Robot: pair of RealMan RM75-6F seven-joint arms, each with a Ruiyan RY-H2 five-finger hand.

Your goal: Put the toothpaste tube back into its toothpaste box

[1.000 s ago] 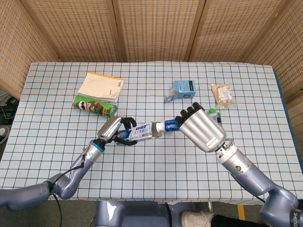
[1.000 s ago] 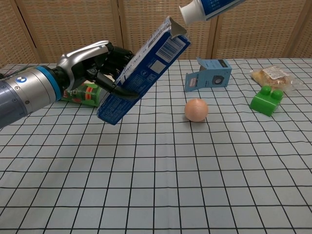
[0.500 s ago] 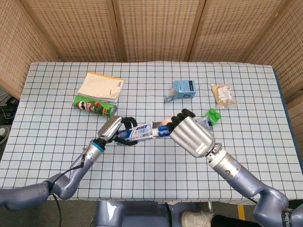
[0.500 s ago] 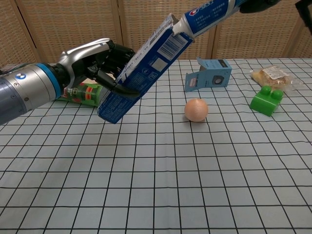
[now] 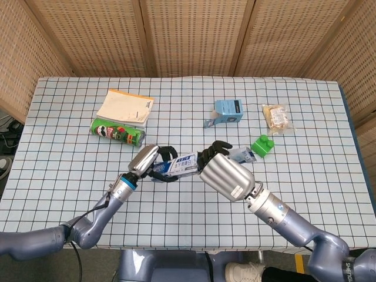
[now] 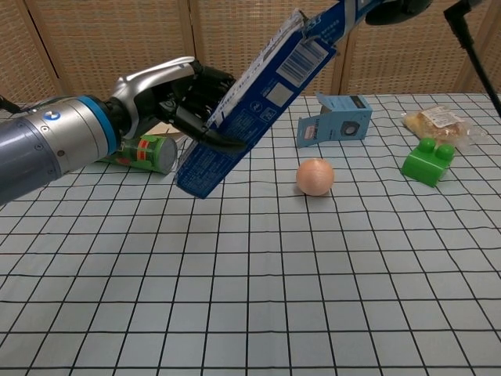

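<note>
My left hand (image 5: 147, 161) (image 6: 168, 94) grips the blue toothpaste box (image 5: 180, 165) (image 6: 252, 110) around its lower half. It holds the box tilted above the table, open end up and to the right. The toothpaste tube (image 6: 343, 13) enters that open end cap first, so the cap is hidden inside. My right hand (image 5: 226, 176) holds the tube's rear part, and the tube's tail (image 5: 240, 154) pokes out behind its fingers. In the chest view only the dark fingers (image 6: 395, 9) of the right hand show at the top edge.
A green Pringles can (image 5: 117, 131) (image 6: 145, 151) and a booklet (image 5: 124, 106) lie at back left. A small open blue box (image 5: 227, 109) (image 6: 337, 119), a snack packet (image 5: 276, 117), a green brick (image 5: 262, 145) (image 6: 429, 160) and a peach-coloured ball (image 6: 315, 176) lie on the checked cloth to the right.
My right hand has moved left toward the box, and the tube's cap end has gone from outside the mouth to inside it. The left hand and box shifted slightly right and up.
</note>
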